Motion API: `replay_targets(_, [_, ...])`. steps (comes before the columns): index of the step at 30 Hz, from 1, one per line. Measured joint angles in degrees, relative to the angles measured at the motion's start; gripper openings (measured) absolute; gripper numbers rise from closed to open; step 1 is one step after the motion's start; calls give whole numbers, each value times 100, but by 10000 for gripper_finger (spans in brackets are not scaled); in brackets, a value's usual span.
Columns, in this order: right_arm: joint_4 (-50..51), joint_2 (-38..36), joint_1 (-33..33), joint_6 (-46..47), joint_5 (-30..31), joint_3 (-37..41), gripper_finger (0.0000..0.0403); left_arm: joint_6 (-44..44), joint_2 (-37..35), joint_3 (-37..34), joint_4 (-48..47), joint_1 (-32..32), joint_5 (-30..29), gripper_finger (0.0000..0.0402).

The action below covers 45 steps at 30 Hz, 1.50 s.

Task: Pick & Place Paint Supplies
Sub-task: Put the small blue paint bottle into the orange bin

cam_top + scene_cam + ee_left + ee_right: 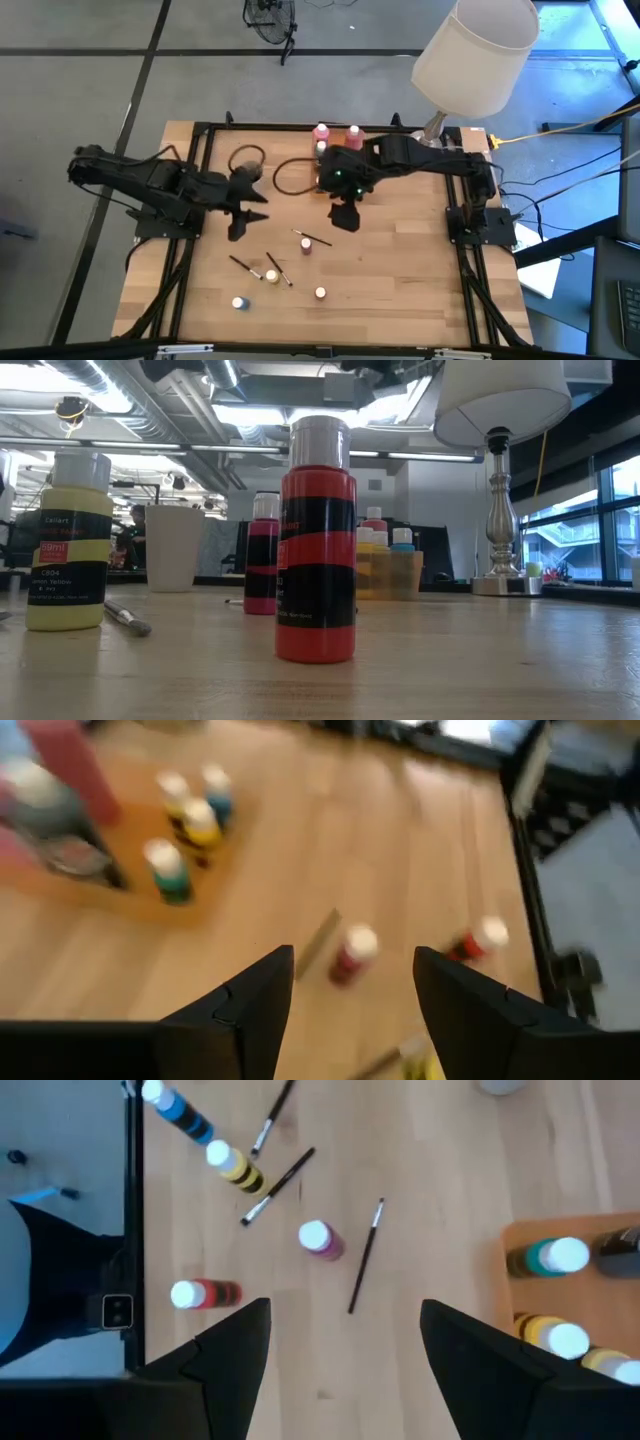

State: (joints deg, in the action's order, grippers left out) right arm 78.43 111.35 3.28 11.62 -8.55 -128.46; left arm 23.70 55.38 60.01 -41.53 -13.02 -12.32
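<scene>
- Right gripper (345, 1370): jaws apart, empty, hovering above the table centre, just in front of the wooden tray (520, 1240).
- Left gripper (350, 1010): jaws apart, empty, over the table's left side, well apart from the tray.
- Magenta bottle (320, 1239): upright, nearest the right gripper; thin brush (364, 1257) lies just beside it.
- Red bottle (205, 1294), yellow bottle (235, 1168), blue bottle (178, 1108): loose, farther from the tray; more brushes (276, 1185) among them.
- Progress: several capped bottles already stand in the tray; judged partly done, four bottles and the brushes left.
</scene>
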Motion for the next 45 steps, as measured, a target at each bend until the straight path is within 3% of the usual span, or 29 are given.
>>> replay_targets(5, [100,0,323,290,224,2,262,18,367,0,-397,-22,473,201])
replay_targets(11, [90,4,702,567,367,246,262,125,753,0,-419,-373,1567,200])
replay_targets(22, [-150,7,995,1249,388,404,261,2046,1122,0,-370,-833,2851,194])
replay_targets(30, [-1082,7,1001,1456,395,407,261,1443,979,0,-604,-1200,3173,182])
replay_targets(37, [-1870,7,1227,1629,406,407,261,2942,975,0,-851,-1745,4370,178])
replay_targets(45, [-2372,7,1565,1807,400,407,261,4658,975,6,-448,-2396,4726,177])
